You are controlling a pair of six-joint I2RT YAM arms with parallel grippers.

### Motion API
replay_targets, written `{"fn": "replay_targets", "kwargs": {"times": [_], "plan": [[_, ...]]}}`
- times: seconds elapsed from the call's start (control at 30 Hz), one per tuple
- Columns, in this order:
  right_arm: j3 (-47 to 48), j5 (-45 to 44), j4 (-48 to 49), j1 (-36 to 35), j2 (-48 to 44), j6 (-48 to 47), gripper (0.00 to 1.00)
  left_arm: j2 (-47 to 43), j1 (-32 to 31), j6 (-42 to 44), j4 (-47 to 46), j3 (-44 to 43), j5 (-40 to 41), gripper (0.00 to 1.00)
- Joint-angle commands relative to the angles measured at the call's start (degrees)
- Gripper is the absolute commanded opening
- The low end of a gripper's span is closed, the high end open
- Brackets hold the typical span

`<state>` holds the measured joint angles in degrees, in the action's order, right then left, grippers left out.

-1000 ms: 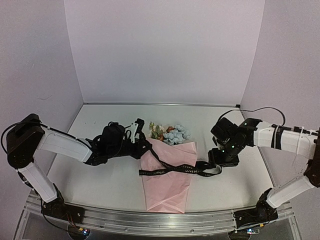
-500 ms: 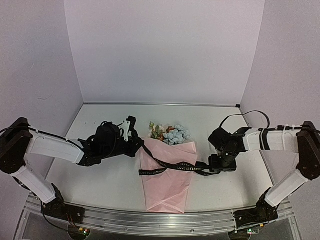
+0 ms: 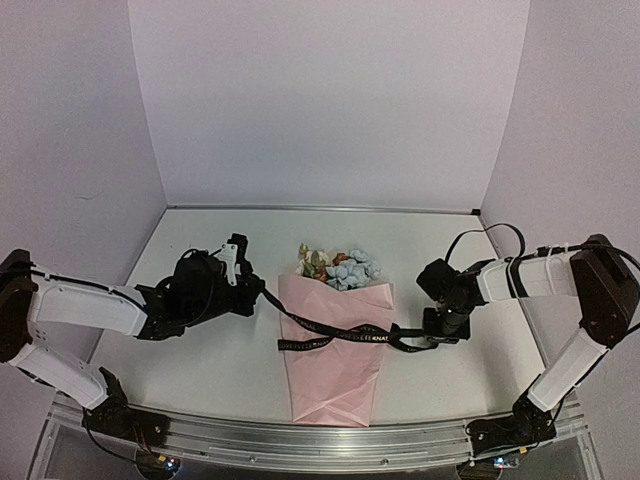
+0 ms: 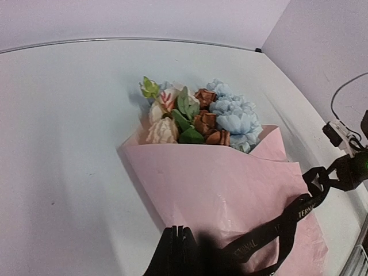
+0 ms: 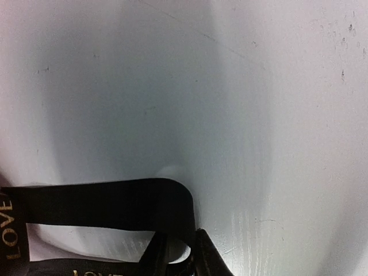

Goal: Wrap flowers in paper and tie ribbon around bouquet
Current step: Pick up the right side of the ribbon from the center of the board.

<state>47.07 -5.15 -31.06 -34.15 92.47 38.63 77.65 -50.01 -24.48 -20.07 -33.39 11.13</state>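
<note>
Flowers (image 3: pixel 340 268) are wrapped in a cone of pink paper (image 3: pixel 335 350) lying flat mid-table (image 3: pixel 220 375), heads toward the back wall and the narrow folded end toward the arms. Blue, white, peach and rust heads stick out of the cone's open top; stems are hidden inside. The ribbon (image 3: pixel 350 335) lies across the cone about halfway down, left to right, black with light lettering. Its left part runs up off the paper's left edge to the left gripper (image 3: pixel 258 292), its right part off the right edge to the right gripper (image 3: pixel 437 338). A short free tail lies on the paper near the left edge. Left gripper is low over the table just left of the cone, fingers together and pinching the ribbon; the wrist view shows the closed tips (image 4: pixel 177 253) with ribbon (image 4: pixel 287 221) trailing off to the right over the paper (image 4: pixel 230 184), flowers (image 4: pixel 195 118) beyond. Right gripper is down at table level just right of the cone, fingers (image 5: pixel 208 259) drawn in on the ribbon's (image 5: pixel 103 201) looped end, with a slight gap visible beside the strand. No knot visible.
</note>
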Motion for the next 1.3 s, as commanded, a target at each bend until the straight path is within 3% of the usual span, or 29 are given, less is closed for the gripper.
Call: {"fn": "replay_targets", "kwargs": {"times": [0.0, 0.3, 0.5, 1.03, 1.27], "plan": [[0.02, -1.62, -0.04, 0.57, -0.91, 0.03, 0.0, -4.17, 0.62, -3.1, 3.83, 1.71, 9.72, 0.0], [1.36, -6.94, -6.67, 0.58, -4.77, 0.93, 0.0, -10.97, 2.62, -12.72, 18.2, 3.76, 24.16, 0.0], [2.26, -14.01, -10.39, 0.82, -6.72, 1.72, 0.0, -12.19, 6.62, -19.46, 26.15, 4.74, 25.83, 0.0], [-0.99, -16.79, -13.57, 6.92, -8.78, 2.83, 0.0, -10.88, 19.34, -21.1, 31.43, 5.27, 15.71, 0.0], [-1.93, -15.3, -14.03, 9.48, -9.7, 1.43, 0.0, -8.91, 33.55, -21.99, 29.65, 7.0, 1.61, 0.0]]}}
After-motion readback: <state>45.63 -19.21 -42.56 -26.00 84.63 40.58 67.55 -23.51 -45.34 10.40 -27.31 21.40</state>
